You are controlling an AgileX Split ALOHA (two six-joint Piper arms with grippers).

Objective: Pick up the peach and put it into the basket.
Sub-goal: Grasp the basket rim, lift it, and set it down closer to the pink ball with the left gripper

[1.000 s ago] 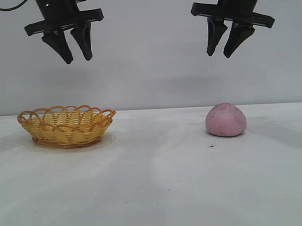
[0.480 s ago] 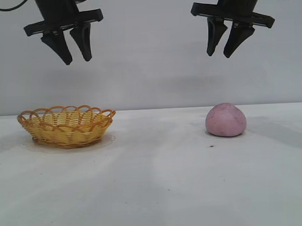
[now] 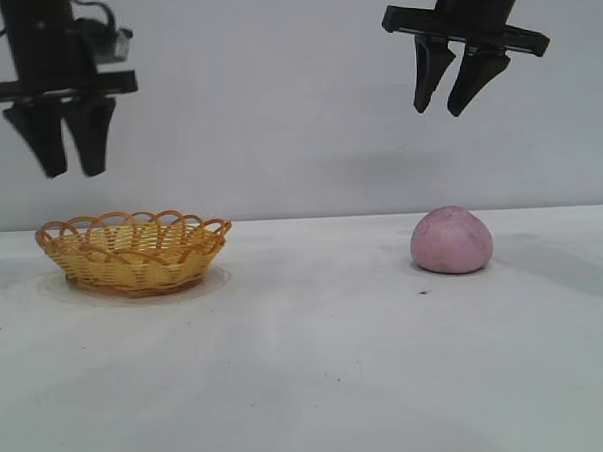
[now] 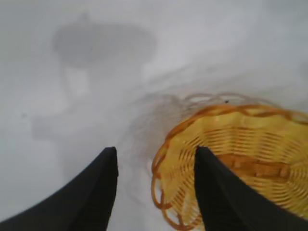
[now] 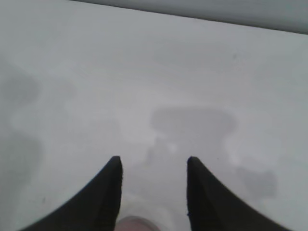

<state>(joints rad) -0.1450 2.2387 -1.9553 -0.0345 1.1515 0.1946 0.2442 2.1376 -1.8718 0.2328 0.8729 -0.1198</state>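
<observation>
The pink-mauve peach point(image 3: 451, 240) sits on the white table at the right. Only its top edge shows in the right wrist view point(image 5: 137, 224). The yellow basket point(image 3: 133, 252) with an orange looped rim stands at the left; it also shows in the left wrist view point(image 4: 250, 159), empty. My left gripper point(image 3: 71, 172) hangs open and empty above the basket's left edge. My right gripper point(image 3: 440, 111) hangs open and empty high above the peach.
The white table point(image 3: 308, 366) stretches across the front and middle. A plain grey wall point(image 3: 277, 117) stands behind. A small dark speck point(image 3: 423, 293) lies on the table in front of the peach.
My left gripper has swung left and come lower, from above the basket's middle to above its left edge. The right gripper, peach and basket have not moved.
</observation>
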